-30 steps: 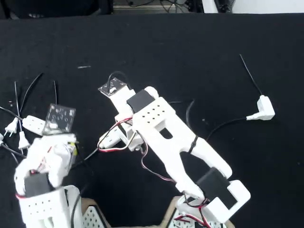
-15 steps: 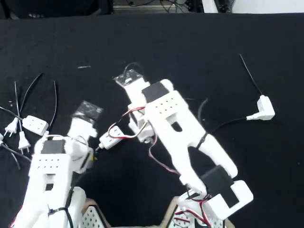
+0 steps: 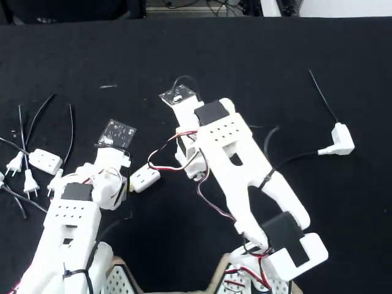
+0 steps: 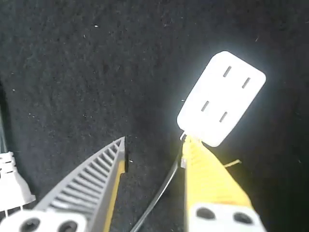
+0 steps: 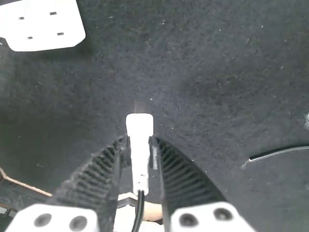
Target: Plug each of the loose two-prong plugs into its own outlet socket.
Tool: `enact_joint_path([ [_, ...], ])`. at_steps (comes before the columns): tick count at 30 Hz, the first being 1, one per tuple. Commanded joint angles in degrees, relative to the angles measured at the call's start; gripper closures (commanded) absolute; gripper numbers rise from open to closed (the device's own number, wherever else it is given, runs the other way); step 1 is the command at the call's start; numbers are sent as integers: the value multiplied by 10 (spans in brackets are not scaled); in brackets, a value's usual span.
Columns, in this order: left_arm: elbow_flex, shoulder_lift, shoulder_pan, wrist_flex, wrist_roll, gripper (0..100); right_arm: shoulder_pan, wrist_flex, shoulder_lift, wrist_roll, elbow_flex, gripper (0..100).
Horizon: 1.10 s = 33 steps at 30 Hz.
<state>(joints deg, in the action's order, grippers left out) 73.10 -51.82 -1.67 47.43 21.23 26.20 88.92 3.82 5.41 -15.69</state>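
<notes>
1. The step in hand looks like bringing 1 plug over to a socket. The right end effector [image 5: 140, 144] is shut tight on a small white plug [image 5: 139, 126]. A thin black cord runs out of the back of the plug.
2. The plug hangs over the bare black bench [image 5: 217, 72]. It is near the white outlet socket [image 5: 43, 23] but does not touch it.
3. The left end effector [image 4: 153, 142] is partly open and holds nothing. Its yellow finger [image 4: 207, 179] sits right at the cord end of that socket. I cannot tell if they touch.
4. I think the left side should hold the socket next so it cannot slide. Then the right side must turn the plug so its 2 prongs line up with 2 slots, and push straight in.
5. The socket is a flat block of smooth, hard white plastic with round corners. It has 4 thin slots in 2 pairs.
6. The plug is small, smooth and boxy. I cannot see its prongs.
7. The bench cover is a black, fuzzy cloth with tiny pale specks. The fingers have little ridges on the inside, good for gripping.
8. Off to one side lie a second socket [image 3: 45, 160] and at least 3 loose plugs [image 3: 13, 164]. An angled white plug [image 3: 342, 139] lies far off on the other side. None of them is plugged in yet.
</notes>
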Motion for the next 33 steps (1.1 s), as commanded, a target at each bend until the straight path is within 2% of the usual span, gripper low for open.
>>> enact_joint_path([
  [1, -10, 2, 5, -9, -7, 802, -9, 6, 34, 5, 13, 988],
  [12, 1, 6, 2, -4, -3, 801, -9, 6, 34, 1, 13, 988],
  [19, -37, 132, -26, -38, -8, 802, 13, 4, 118, 1, -29, 988],
  [25, -131, 226, -25, -40, -64, 802, 22, -8, 164, 6, -57, 988],
  [28, -150, 241, -2, -40, -67, 804, 22, -19, 149, 6, -65, 988],
  [33, -137, 242, 77, -40, -68, 805, 21, -32, 112, 7, -66, 988],
])
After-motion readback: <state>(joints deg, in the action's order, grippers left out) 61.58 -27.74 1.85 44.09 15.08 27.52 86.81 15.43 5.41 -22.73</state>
